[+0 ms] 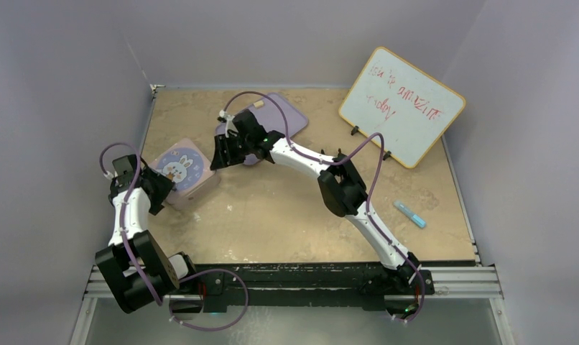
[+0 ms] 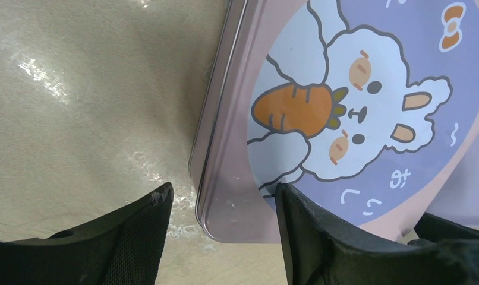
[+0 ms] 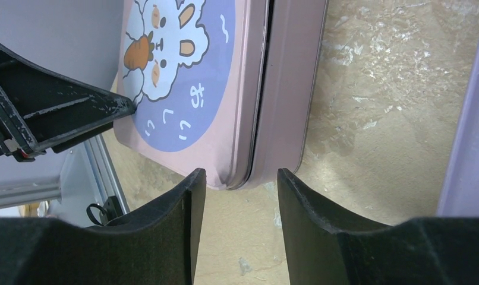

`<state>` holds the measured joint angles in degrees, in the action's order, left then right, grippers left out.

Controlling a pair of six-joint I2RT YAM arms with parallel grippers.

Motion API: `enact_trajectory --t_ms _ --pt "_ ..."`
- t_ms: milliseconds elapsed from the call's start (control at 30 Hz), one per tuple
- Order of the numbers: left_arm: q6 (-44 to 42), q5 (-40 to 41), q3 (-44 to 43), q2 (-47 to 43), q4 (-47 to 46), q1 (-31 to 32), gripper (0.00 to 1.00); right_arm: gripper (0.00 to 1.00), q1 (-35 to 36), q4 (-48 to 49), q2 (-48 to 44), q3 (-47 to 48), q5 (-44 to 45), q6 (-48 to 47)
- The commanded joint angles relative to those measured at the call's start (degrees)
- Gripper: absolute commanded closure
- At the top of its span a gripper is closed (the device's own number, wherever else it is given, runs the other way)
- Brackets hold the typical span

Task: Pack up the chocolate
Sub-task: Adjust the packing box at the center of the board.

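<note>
No chocolate shows in any view. A pink tin [image 1: 180, 172] with a bunny picture on its lid [image 2: 356, 107] stands at the left of the table, lid on. My left gripper [image 1: 163, 190] is at the tin's near left corner. It is open [image 2: 222, 193], one finger beside the tin's wall and the other over the lid. My right gripper [image 1: 219, 154] hovers just right of the tin, open and empty [image 3: 241, 175], with the tin's corner [image 3: 249, 172] just past its fingertips. A dark seam runs between lid and base there.
A flat lilac tray [image 1: 290, 115] lies behind the right gripper, its edge [image 3: 469, 119] in the right wrist view; a small tan bit [image 1: 258, 105] sits on it. A whiteboard [image 1: 401, 106] leans at the back right. A blue marker [image 1: 410, 213] lies at the right.
</note>
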<state>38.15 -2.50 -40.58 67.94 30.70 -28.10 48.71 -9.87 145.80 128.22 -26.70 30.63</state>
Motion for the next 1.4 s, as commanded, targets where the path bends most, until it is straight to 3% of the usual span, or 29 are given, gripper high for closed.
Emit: enact_trajectory --t_ms 0,233,733,933,1167,1367 --pt "1.98 -3.29 0.83 -1.43 0.65 0.28 0.39 0.50 0.16 2.81 -3.03 1.91 -0.43 1.20" --pt "3.27 0.52 0.32 -2.51 2.57 0.24 0.38 0.56 0.15 2.76 -1.89 3.80 0.32 2.06" --pt "2.26 7.33 -0.74 -0.11 2.26 -0.08 0.46 0.56 0.33 1.35 0.52 3.39 1.59 1.46" --pt "2.64 0.53 -1.32 1.57 -1.39 -0.12 0.41 0.59 0.33 0.59 0.94 4.72 1.61 0.37" --pt "4.50 -2.07 -2.90 0.99 -3.58 -0.06 0.42 0.62 0.25 1.80 1.20 4.81 -0.17 -1.15" --pt "4.87 -1.67 -3.19 1.95 -3.60 -0.10 0.40 0.59 0.29 1.51 1.81 4.62 -0.06 -1.27"
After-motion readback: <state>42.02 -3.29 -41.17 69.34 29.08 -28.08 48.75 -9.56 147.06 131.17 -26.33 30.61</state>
